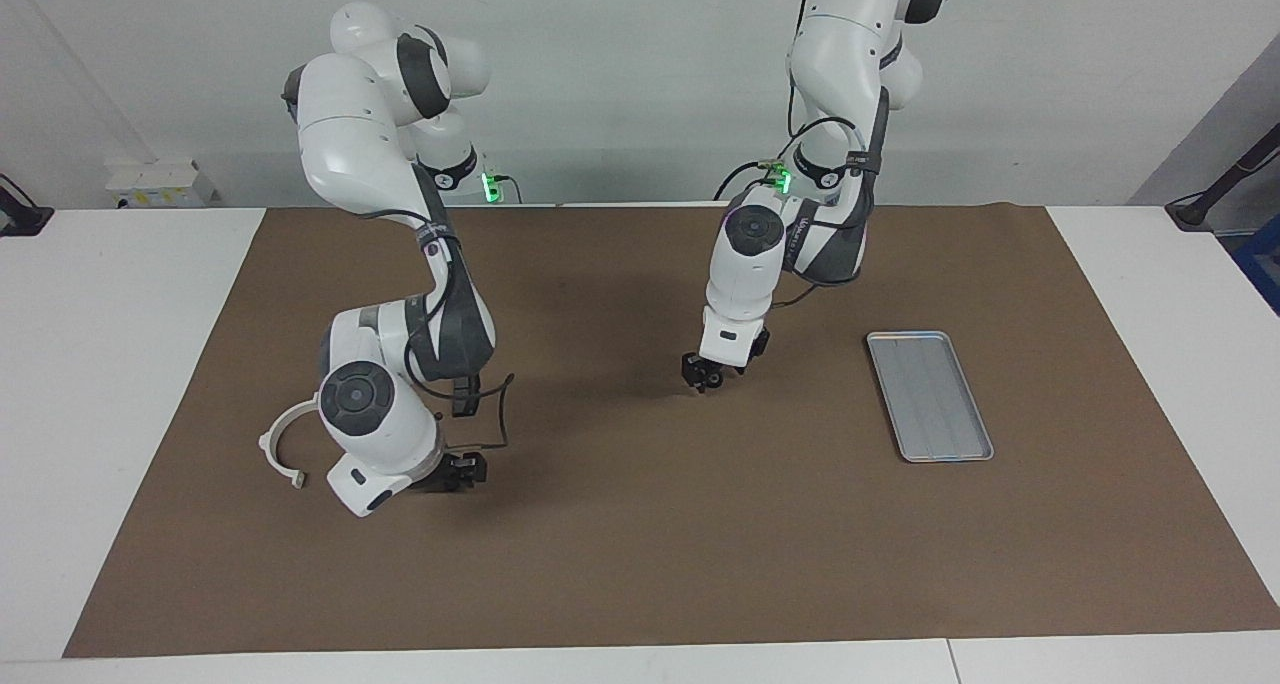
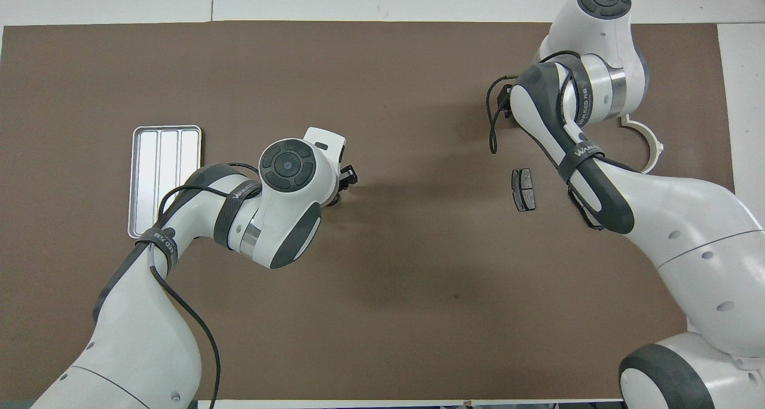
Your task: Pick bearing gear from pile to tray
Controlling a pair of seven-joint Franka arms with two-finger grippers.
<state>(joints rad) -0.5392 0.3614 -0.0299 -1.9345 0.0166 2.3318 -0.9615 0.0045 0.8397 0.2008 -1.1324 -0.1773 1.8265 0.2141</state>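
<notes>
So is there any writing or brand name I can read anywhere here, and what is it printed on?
"WANKEO": white letters on the dark strap around the left arm, overhead view.
"WANKEO": the same, on the dark strap around the right arm.
A second strap lower on the left arm carries white letters too blurred to read.
Nothing readable on the tray, the brown mat, the white half-ring bracket or the dark grey plate.

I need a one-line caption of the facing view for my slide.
Both grippers low over the brown mat: right gripper beside the white half-ring bracket, left gripper mid-table; the tray holds nothing.
</notes>
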